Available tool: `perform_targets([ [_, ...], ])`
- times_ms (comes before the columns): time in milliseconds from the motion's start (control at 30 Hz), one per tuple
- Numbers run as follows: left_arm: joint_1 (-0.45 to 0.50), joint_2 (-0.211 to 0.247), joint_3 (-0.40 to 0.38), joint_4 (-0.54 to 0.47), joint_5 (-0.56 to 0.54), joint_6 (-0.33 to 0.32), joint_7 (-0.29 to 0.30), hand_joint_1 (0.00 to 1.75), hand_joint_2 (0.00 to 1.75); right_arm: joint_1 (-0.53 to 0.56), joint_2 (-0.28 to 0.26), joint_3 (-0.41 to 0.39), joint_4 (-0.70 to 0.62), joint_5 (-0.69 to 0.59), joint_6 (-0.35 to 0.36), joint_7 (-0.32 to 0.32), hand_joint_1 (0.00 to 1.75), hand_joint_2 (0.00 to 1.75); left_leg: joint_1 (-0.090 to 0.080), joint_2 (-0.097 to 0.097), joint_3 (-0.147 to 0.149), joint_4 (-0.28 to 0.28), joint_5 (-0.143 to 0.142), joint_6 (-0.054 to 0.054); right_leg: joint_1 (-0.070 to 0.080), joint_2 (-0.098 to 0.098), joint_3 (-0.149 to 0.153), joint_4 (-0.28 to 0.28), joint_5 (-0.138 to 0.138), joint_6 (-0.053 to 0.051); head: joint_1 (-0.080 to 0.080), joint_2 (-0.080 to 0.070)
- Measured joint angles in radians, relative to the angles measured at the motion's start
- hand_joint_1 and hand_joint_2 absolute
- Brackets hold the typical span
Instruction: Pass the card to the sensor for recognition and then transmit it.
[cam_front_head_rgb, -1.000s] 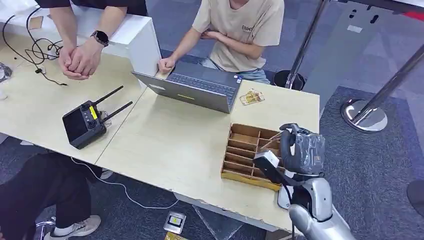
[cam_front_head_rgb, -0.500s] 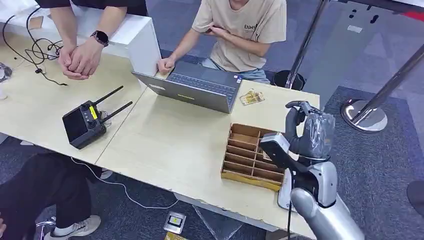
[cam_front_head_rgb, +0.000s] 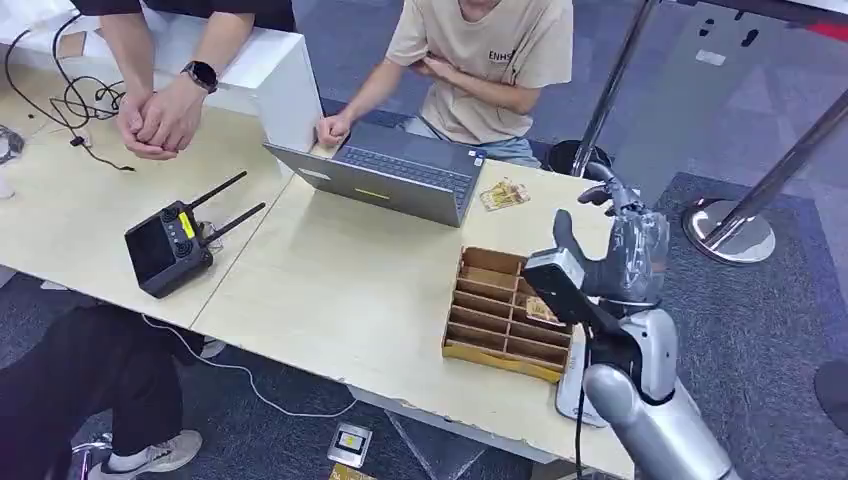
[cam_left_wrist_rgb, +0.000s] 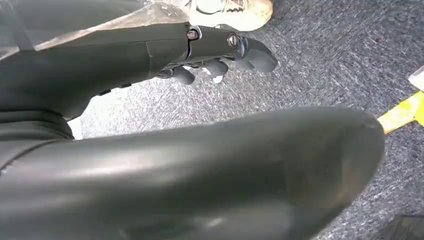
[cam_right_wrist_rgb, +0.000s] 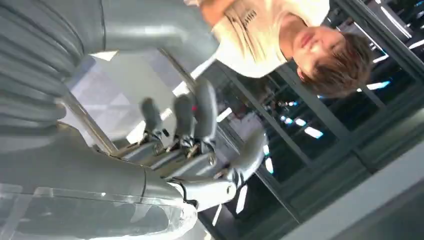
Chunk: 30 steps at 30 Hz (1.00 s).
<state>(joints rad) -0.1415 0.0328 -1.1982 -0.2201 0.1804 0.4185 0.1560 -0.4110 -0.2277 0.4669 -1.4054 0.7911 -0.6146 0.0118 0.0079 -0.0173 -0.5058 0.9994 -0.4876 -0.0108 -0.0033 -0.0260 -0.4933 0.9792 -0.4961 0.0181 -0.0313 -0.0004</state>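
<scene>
Head view shows the right hand (cam_front_head_rgb: 612, 255) has gone up above the wooden box (cam_front_head_rgb: 505, 311), fingers apart, holding no card, so the grab likely missed.

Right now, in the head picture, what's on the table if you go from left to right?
Cables → remote controller → laptop → wooden divided box → the robot's right hand.

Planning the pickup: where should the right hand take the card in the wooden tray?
Probably from above, pinching the card's exposed upper edge: it sits in a narrow slot of the tray, whose dividers block any sideways approach.
</scene>
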Motion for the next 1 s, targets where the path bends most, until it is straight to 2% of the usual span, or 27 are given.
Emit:
perform_targets([
  [233,0.001,0.000,0.002,0.000,0.008,-0.009,0.000,0.00,0.00,0.103,-0.020,-0.015,-0.045,0.003,0.000,0.003,0.00,0.00,0.000,0.000,0.000,0.000,0.000,0.000,0.000,0.000,0.000,0.000,0.000,0.000,0.000,0.000],
  [267,0.002,0.000,0.002,0.000,0.010,-0.009,0.000,0.00,0.00,0.122,-0.023,-0.021,-0.051,-0.003,-0.005,0.003,0.00,1.75,0.000,0.000,0.000,0.000,0.000,0.000,0.000,0.000,0.000,0.000,0.000,0.000,0.000,0.000],
  [567,0.003,0.000,0.015,0.000,0.012,-0.012,0.000,0.00,0.00,0.236,-0.040,-0.052,-0.073,-0.074,-0.025,-0.035,0.00,1.75,0.000,0.000,0.000,0.000,0.000,0.000,0.000,0.000,0.000,0.000,0.000,0.000,0.000,0.000],
  [1000,0.002,0.000,0.024,0.000,-0.003,-0.020,0.000,0.00,0.00,0.213,-0.027,-0.033,-0.006,-0.030,-0.024,-0.092,0.00,1.75,0.000,0.000,-0.001,0.000,0.000,0.000,0.000,0.000,0.000,0.000,0.000,0.000,0.000,0.000],
])
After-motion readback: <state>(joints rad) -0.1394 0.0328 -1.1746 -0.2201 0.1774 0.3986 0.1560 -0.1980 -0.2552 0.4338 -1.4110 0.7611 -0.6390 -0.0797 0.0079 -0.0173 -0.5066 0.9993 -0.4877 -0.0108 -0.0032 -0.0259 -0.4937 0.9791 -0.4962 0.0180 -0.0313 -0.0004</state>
